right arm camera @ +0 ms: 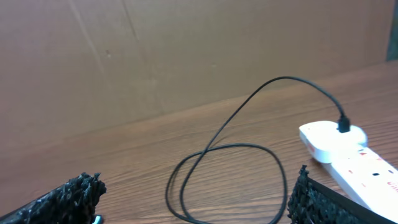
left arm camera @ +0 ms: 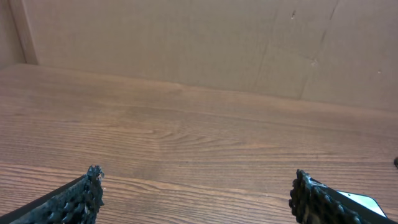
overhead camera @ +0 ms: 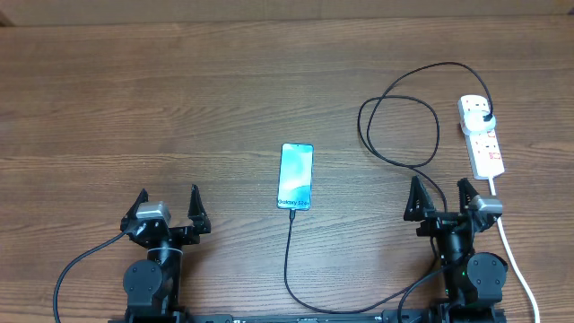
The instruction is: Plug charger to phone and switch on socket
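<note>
The phone (overhead camera: 295,176) lies flat mid-table, light blue screen up, with the black charger cable (overhead camera: 289,260) meeting its near end. The cable runs along the front, loops (overhead camera: 399,130) at the right and ends in a black plug (overhead camera: 485,117) in the white socket strip (overhead camera: 482,136). The loop (right arm camera: 227,177) and strip (right arm camera: 348,152) show in the right wrist view. My left gripper (overhead camera: 168,212) is open and empty at front left, its fingers wide apart (left arm camera: 196,196); the phone's corner (left arm camera: 364,203) peeks past its right finger. My right gripper (overhead camera: 441,199) is open and empty near the strip (right arm camera: 199,199).
The strip's white cord (overhead camera: 518,269) runs toward the front right edge beside my right arm. A brown cardboard wall (left arm camera: 205,43) stands along the back of the wooden table (overhead camera: 179,108).
</note>
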